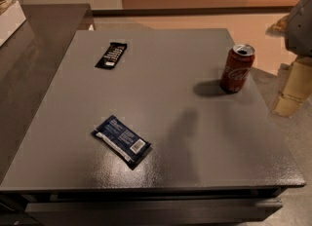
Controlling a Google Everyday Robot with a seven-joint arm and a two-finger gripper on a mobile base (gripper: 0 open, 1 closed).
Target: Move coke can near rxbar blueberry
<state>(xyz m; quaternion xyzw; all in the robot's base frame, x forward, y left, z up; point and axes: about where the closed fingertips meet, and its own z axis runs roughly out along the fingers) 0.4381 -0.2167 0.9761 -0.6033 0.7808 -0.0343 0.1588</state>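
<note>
The coke can stands upright near the right edge of the grey table, red with white script and a silver top. The rxbar blueberry lies flat near the front left of the table, dark blue with a white strip and a barcode patch. My gripper hangs at the right edge of the view, beyond the table's right side and to the right of the can, apart from it and holding nothing.
A narrower black bar wrapper with white lettering lies at the back left of the table. A darker counter adjoins the table on the left. Floor shows beyond the table's far and right edges.
</note>
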